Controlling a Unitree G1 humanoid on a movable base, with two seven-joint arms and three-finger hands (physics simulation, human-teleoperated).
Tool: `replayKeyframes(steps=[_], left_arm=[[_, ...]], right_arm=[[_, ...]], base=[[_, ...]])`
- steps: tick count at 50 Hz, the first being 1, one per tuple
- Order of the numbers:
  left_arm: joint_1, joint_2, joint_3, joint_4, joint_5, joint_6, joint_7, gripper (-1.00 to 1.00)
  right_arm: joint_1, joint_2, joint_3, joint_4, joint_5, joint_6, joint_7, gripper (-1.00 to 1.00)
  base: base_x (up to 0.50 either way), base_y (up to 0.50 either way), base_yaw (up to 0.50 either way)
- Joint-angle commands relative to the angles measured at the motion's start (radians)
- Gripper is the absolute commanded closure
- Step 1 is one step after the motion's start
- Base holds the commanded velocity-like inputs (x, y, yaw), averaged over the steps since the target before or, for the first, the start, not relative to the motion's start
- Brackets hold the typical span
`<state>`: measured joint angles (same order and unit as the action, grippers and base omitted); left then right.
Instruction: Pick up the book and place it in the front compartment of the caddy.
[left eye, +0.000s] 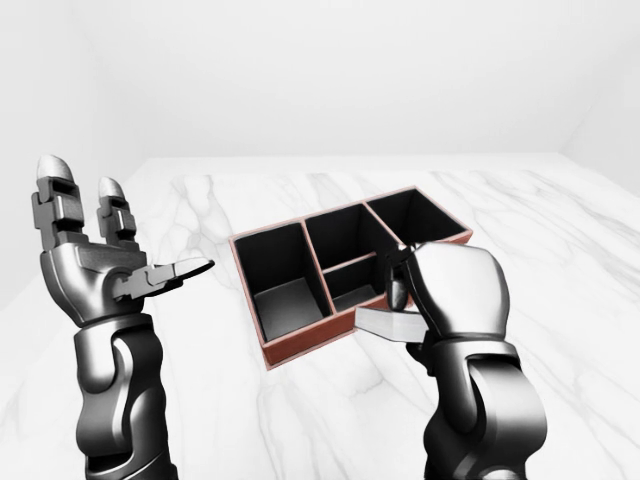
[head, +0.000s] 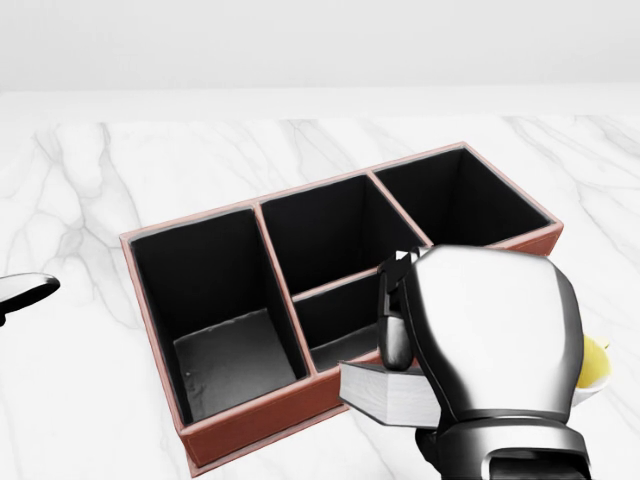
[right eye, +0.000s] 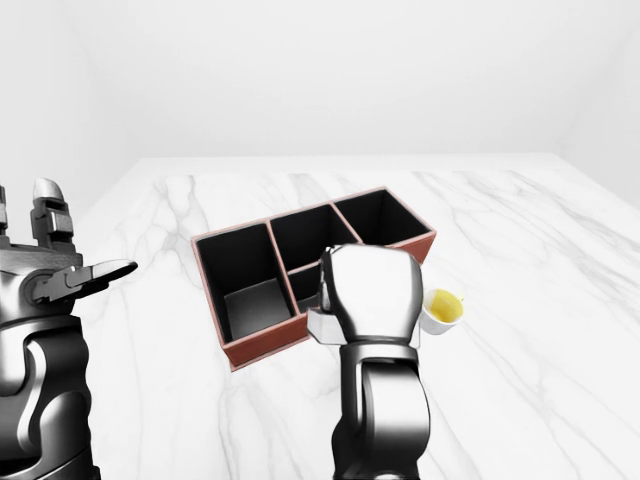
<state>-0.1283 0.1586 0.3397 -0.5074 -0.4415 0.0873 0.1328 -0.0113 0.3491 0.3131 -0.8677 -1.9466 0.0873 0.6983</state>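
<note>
Over caddy (head: 250, 420) near rim | right hand (head: 485, 335) clamps book (head: 385, 392) | left hand (left eye: 95, 265) spread, clear

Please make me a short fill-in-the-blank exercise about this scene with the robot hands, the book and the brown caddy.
1. The right robot hand holds a grey closed ____ with white page edges.
2. The brown leather caddy with black lining has ____ compartments in total.
3. The left robot hand is raised with its fingers ____.
4. The small white cup beside the caddy holds a ____ liquid.

Missing words: book; four; open; yellow
</note>
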Motion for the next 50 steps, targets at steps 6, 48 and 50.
replayKeyframes(steps=[6,48,50], left_arm=[[-0.009,-0.011,-0.035,0.081,0.039,0.0,0.014,-1.0],[-0.023,-0.002,-0.028,0.085,0.03,0.0,0.023,-1.0],[-0.028,-0.001,-0.031,0.1,0.035,0.0,0.022,-1.0]], right_arm=[[-0.112,0.0,0.079,0.15,-0.024,0.0,0.0,1.0],[-0.464,0.0,-0.072,0.344,-0.025,0.0,0.0,1.0],[-0.545,0.0,-0.142,0.39,-0.025,0.0,0.0,1.0]], base=[[0.0,0.0,0.0],[0.0,0.0,0.0],[0.0,0.0,0.0]])
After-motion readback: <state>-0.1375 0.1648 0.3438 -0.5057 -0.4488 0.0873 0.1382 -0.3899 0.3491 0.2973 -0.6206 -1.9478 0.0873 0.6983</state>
